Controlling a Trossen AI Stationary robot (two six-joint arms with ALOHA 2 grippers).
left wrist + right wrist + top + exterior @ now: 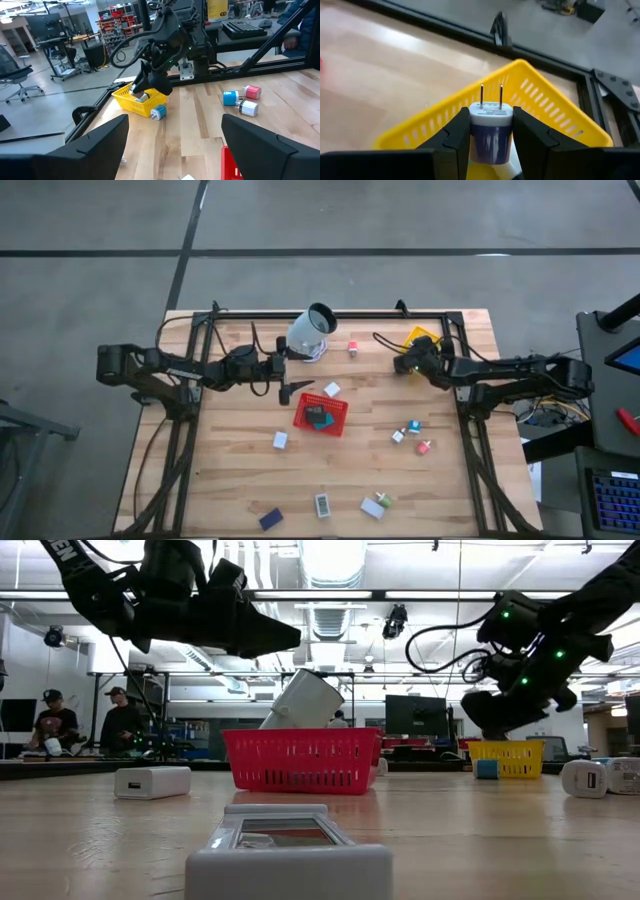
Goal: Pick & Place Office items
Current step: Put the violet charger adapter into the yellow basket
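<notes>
Yellow mesh tray (560, 117) sat upper right in high view; right gripper (491, 135) above it, clamped on blue-white plug adapter (490, 131). Left gripper (172, 137) wide, empty, beside red tray (321, 414), which held few items. About ten items lay loose on table (230, 480): task early-to-middle.

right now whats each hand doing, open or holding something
Left hand: open, holding nothing, above the table beside the red basket.
Right hand: closed on a blue and white plug adapter, over the yellow basket.
</notes>
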